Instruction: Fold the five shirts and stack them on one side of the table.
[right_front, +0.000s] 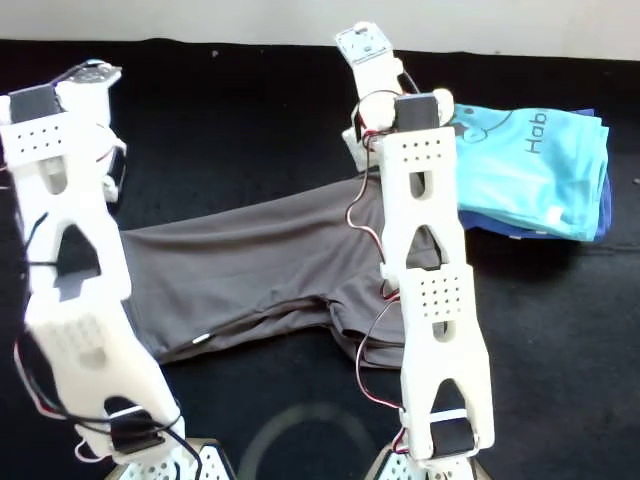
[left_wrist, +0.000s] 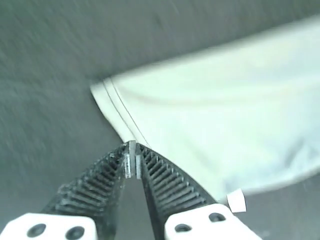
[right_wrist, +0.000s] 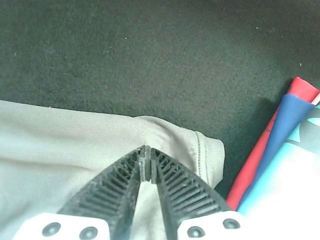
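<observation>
Grey shirt (right_front: 250, 270) lies long side to side; left gripper (left_wrist: 131, 156), right gripper (right_wrist: 146, 169) both shut and empty above it

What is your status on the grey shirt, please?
Left claw, right claw: both shut and empty above grey shirt. Shirt flat on the table, folded in half lengthwise. Folded stack close beside right claw.

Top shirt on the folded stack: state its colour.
The top shirt is turquoise with dark print, seen best in the high view.
</observation>
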